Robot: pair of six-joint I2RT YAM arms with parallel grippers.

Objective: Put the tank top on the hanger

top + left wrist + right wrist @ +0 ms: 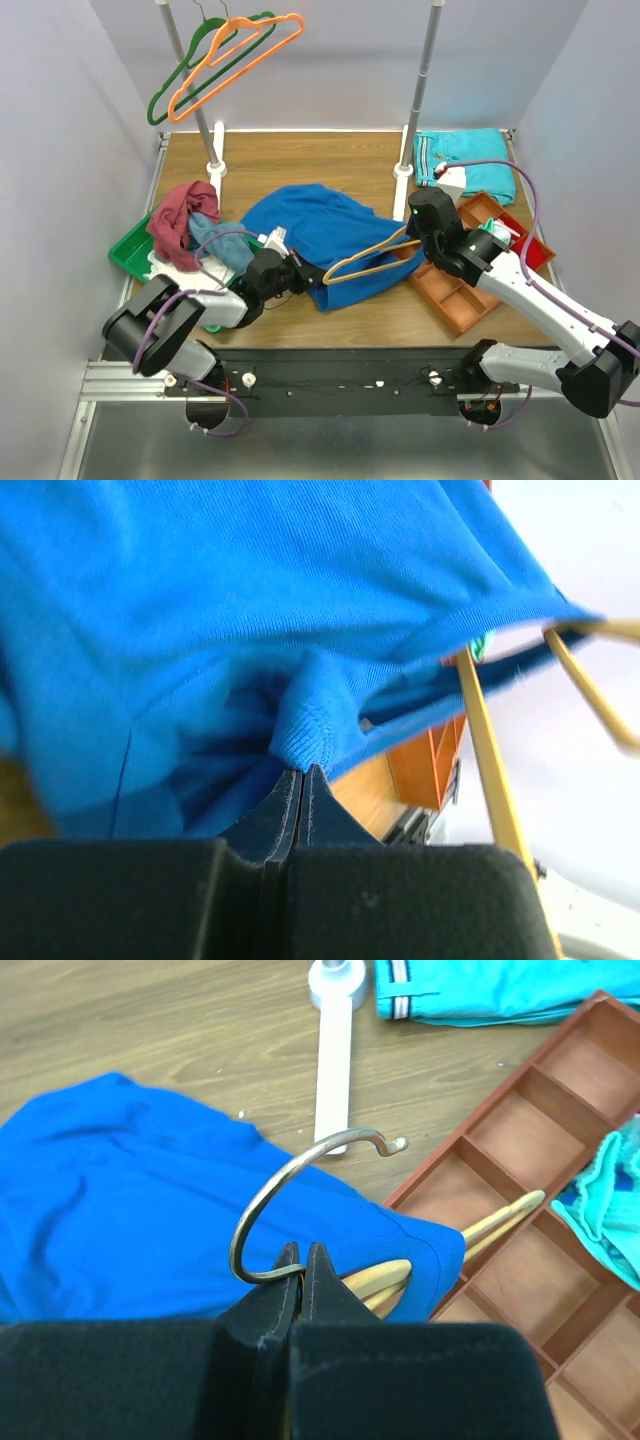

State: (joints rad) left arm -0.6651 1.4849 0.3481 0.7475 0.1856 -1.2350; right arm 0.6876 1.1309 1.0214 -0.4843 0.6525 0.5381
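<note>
The royal blue tank top [320, 232] lies bunched on the wooden table. The yellow hanger [372, 262] lies partly inside it, one arm poking out at the right. My left gripper [300, 272] is shut on a fold of the tank top's edge [305, 735] at its near left side. My right gripper [415, 235] is shut on the base of the hanger's metal hook [300, 1175]. In the right wrist view the tank top [150, 1220] covers one hanger arm [385, 1278]. In the left wrist view the hanger's yellow bars [490, 750] show to the right under the cloth.
A green tray [130, 255] with a maroon cloth [180, 222] stands at the left. A brown divided tray [465, 290] stands at the right, a folded turquoise garment [465, 160] behind it. Orange [235, 60] and green [190, 70] hangers hang on the rack; its two posts [420, 85] stand on the table.
</note>
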